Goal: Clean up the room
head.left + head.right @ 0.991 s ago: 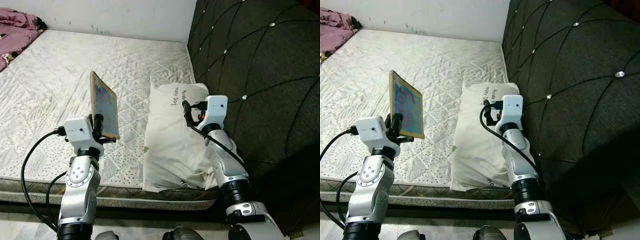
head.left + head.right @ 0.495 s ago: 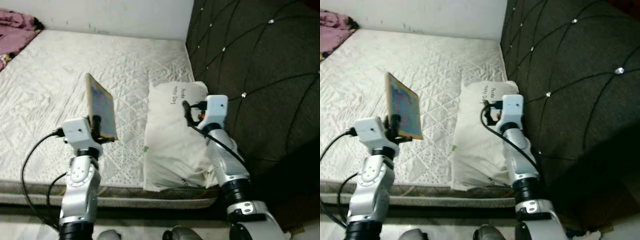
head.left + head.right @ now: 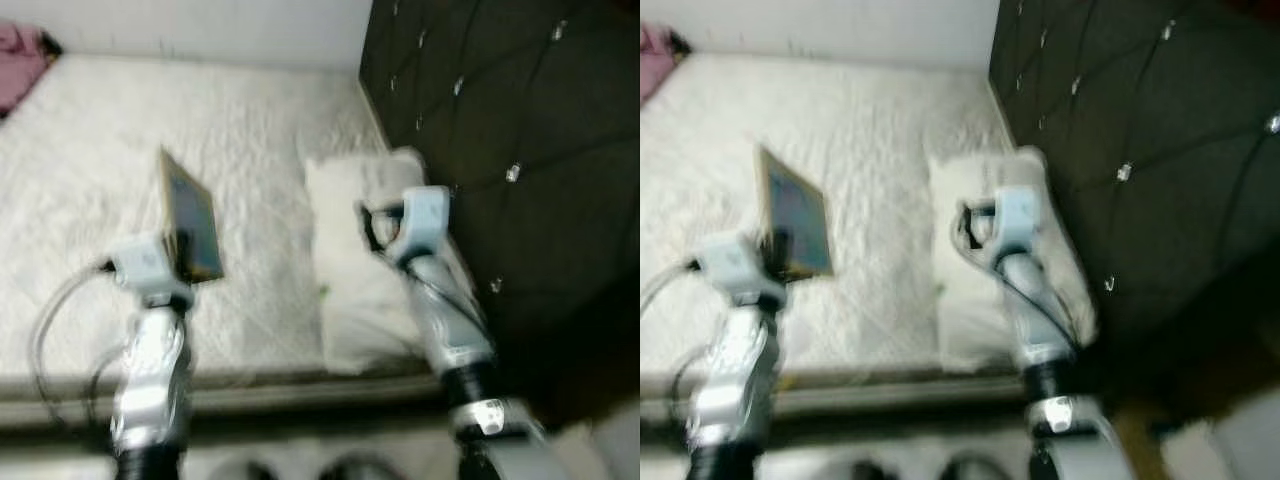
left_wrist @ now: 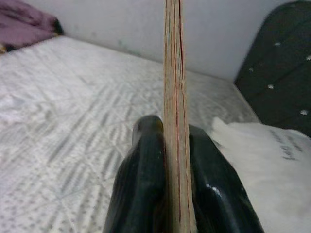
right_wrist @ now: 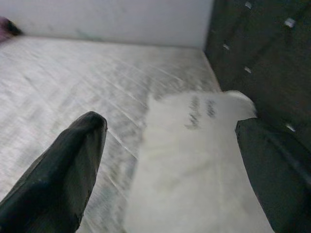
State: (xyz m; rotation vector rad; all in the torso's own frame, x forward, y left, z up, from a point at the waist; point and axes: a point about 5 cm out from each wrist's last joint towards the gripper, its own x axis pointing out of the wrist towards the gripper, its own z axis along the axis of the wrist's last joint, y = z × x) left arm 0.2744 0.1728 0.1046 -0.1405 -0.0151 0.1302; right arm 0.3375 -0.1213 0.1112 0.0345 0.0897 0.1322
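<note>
Book held upright over the mattress; head views blurred and shifted right.

My left gripper [image 4: 167, 160] clamps the thin book [image 3: 188, 218] at centre-left; my right gripper [image 5: 167, 165], fingers spread, hovers above the white pillow [image 3: 360, 270]. The camera has swung headboard-ward [image 3: 510, 150], so I judge I'm turning.

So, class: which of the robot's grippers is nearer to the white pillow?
Right. The right gripper, fingers open, hovers just over the white pillow by the headboard. The left gripper holds a book upright above the mattress, off to the pillow's side.
</note>
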